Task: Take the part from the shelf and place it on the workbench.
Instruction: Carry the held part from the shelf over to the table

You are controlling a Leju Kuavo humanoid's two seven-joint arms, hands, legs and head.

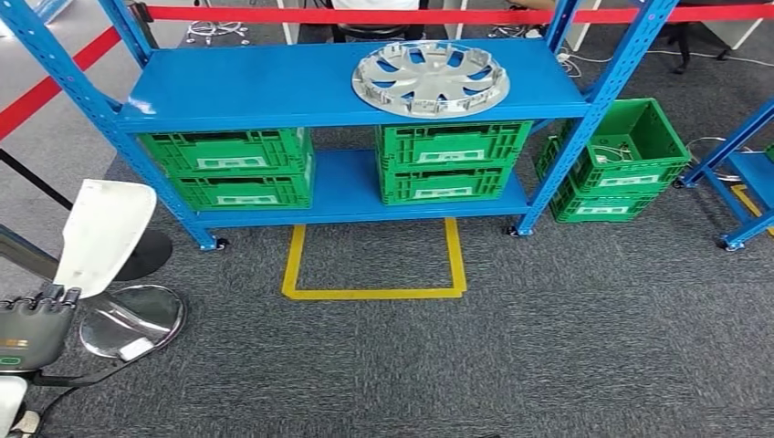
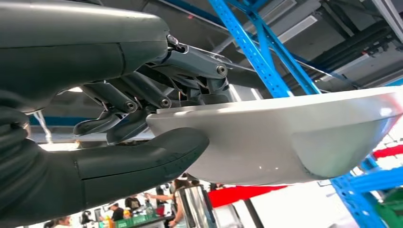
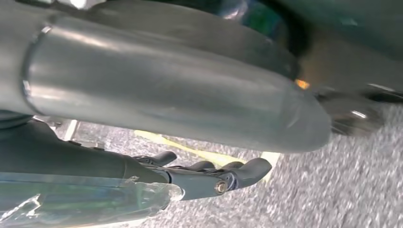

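My left hand [image 1: 35, 321] is low at the left and grips the lower end of a white curved part [image 1: 103, 234], which stands up from it. In the left wrist view the thumb and fingers [image 2: 119, 107] clamp the white part [image 2: 285, 137] at its edge. A silver wheel cover [image 1: 431, 78] lies flat on the top board of the blue shelf [image 1: 256, 87], well ahead and to the right of that hand. My right hand [image 3: 209, 176] hangs over the grey carpet with its fingers stretched out and nothing in them.
Green crates [image 1: 239, 166] [image 1: 449, 161] stand on the lower shelf board, and more [image 1: 621, 157] sit on the floor to the right. A yellow floor outline [image 1: 374, 292] lies before the shelf. A chrome round stand base [image 1: 132, 319] is beside my left hand. Red barrier tape [image 1: 438, 15] runs behind.
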